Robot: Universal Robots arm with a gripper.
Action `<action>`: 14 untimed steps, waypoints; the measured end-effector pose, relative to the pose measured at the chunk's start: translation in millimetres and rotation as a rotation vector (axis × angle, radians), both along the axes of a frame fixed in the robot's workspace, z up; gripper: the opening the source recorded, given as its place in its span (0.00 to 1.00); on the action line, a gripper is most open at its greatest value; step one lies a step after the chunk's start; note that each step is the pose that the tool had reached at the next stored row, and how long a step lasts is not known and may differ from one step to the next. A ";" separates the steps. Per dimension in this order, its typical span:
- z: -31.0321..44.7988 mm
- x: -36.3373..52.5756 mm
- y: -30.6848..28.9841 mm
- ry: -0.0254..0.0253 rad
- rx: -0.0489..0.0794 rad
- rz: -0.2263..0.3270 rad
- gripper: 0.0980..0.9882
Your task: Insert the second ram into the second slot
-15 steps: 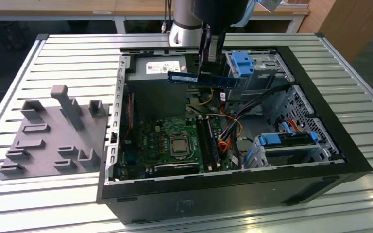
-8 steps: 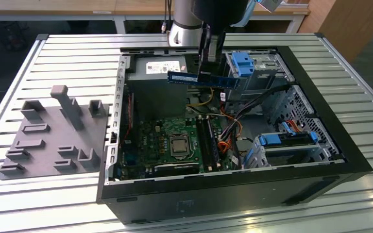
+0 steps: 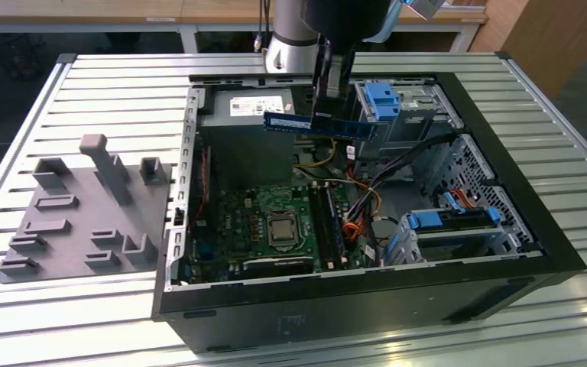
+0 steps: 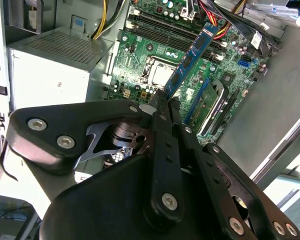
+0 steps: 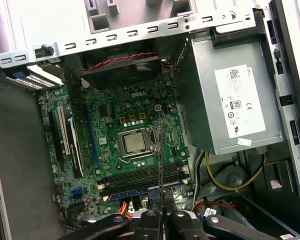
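My gripper (image 3: 330,115) hangs over the open computer case (image 3: 507,206), shut on the second ram (image 3: 319,125), a thin blue board held level above the inside of the case. In the second wrist view the gripper (image 4: 163,101) clamps the middle of the ram (image 4: 191,54), which lies about level above the green motherboard (image 4: 140,65). The first wrist view has the ram (image 5: 160,155) edge-on, rising from the gripper (image 5: 160,202) over the long dark memory slots (image 5: 140,176) beside the processor socket (image 5: 134,143). Another blue strip (image 5: 140,192) lies in one of those slots. The held ram is well above the slots.
A grey power supply (image 5: 235,100) fills one corner of the case. Orange and black cables (image 3: 360,206) run beside the slots (image 3: 326,222). Blue drive-bay latches (image 3: 385,99) sit near the arm. A grey fixture plate with pegs (image 3: 79,222) lies at the exterior view's left on the slatted table (image 3: 120,84).
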State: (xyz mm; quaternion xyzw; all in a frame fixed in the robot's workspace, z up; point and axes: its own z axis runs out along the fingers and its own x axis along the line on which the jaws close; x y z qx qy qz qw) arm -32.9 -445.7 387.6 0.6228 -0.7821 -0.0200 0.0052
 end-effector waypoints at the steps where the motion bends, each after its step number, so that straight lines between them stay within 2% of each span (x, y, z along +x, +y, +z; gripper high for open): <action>1: 0.0 0.0 0.0 0.0000 0.000 -0.001 0.04; 14: 0.0 0.0 0.0 0.0000 0.000 -0.013 0.04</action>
